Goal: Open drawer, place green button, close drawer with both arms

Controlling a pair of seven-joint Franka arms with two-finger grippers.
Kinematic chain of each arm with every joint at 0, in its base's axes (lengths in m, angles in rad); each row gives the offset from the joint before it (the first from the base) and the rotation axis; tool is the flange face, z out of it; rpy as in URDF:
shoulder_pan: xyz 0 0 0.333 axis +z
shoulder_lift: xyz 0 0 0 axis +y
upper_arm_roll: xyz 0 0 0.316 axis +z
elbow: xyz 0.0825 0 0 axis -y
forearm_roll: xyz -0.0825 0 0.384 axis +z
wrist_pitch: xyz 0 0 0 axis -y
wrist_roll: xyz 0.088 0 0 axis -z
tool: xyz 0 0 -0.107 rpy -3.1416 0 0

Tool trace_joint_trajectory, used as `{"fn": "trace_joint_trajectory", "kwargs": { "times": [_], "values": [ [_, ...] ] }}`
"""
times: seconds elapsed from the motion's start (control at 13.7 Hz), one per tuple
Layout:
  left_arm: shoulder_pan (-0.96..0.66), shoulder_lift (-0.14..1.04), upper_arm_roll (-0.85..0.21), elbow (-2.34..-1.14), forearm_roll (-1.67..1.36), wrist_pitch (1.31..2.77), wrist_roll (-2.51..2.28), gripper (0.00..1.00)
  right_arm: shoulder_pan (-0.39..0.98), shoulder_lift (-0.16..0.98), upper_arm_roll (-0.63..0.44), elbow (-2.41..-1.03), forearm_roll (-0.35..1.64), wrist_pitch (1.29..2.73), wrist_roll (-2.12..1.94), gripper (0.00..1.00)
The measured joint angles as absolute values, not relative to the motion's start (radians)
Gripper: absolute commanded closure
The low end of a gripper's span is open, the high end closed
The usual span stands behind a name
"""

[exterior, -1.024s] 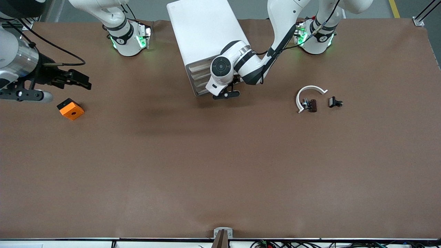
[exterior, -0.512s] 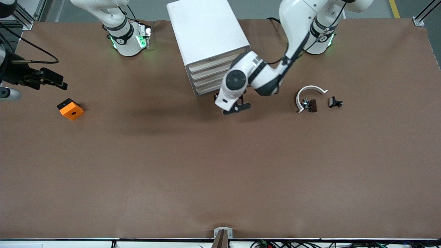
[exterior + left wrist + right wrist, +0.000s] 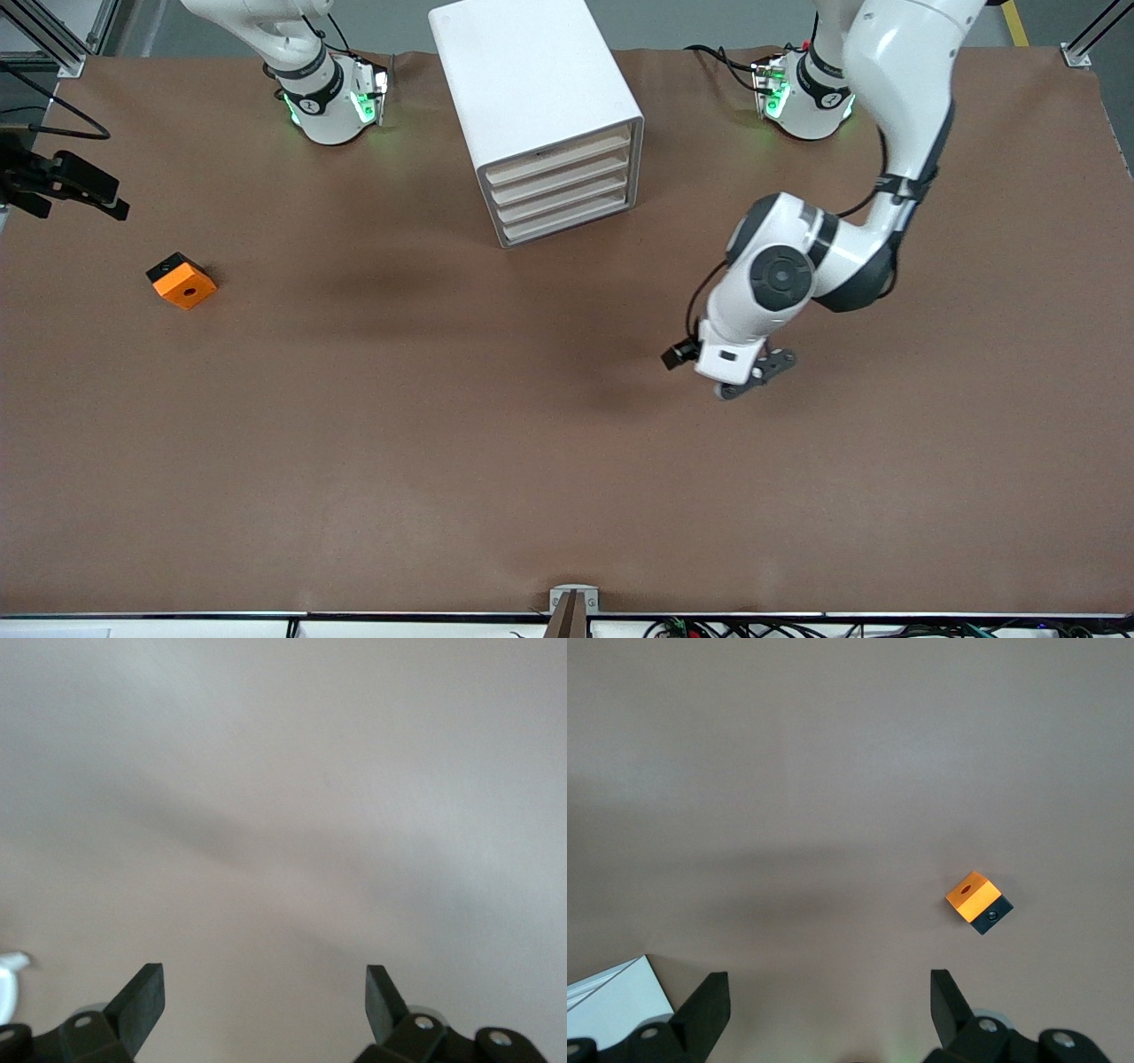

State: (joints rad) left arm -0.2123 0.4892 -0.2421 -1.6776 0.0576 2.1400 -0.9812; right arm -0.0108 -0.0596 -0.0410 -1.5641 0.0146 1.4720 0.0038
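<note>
The white cabinet [image 3: 534, 89] stands between the two arm bases, and all of its cream-fronted drawers [image 3: 562, 191] are shut. The green-capped button shows in no view. My left gripper [image 3: 749, 377] is open and empty over bare table, nearer to the front camera than the cabinet and toward the left arm's end; its wrist view shows the open gripper [image 3: 264, 979] over bare brown surface. My right gripper [image 3: 108, 197] is open and empty over the table's edge at the right arm's end; its wrist view shows the open gripper [image 3: 830, 983] over the table.
An orange-and-black cube [image 3: 182, 281] lies on the table below my right gripper and also shows in the right wrist view [image 3: 978, 901]. A corner of the cabinet [image 3: 607, 1003] shows there too. The left arm's wrist [image 3: 784, 275] covers part of the table.
My left arm has swung away from the cabinet's drawer fronts, toward the front camera and its own end, now covering the white arc and the clips. My right gripper has drawn back toward the table's edge.
</note>
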Motion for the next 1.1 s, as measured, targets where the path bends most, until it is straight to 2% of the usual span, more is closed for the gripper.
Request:
{"fn": "trace_joint_trajectory", "kwargs": {
  "times": [0.22,0.44,1.1],
  "values": [
    [-0.113,0.421,-0.243,-1.674,0.143,2.107,-0.950,0.00,-0.011,-0.060,-0.041,-1.556,0.014,1.455,0.004,0.00],
    [-0.029,0.334,-0.243,-1.671,0.152,2.006,-0.855,0.00,-0.011,-0.059,-0.040,-1.556,0.014,1.454,0.004,0.00],
    [0.008,0.039,-0.246,-1.675,0.153,1.783,-0.615,0.00,-0.011,-0.059,-0.038,-1.541,0.014,1.453,0.004,0.00]
  ]
}}
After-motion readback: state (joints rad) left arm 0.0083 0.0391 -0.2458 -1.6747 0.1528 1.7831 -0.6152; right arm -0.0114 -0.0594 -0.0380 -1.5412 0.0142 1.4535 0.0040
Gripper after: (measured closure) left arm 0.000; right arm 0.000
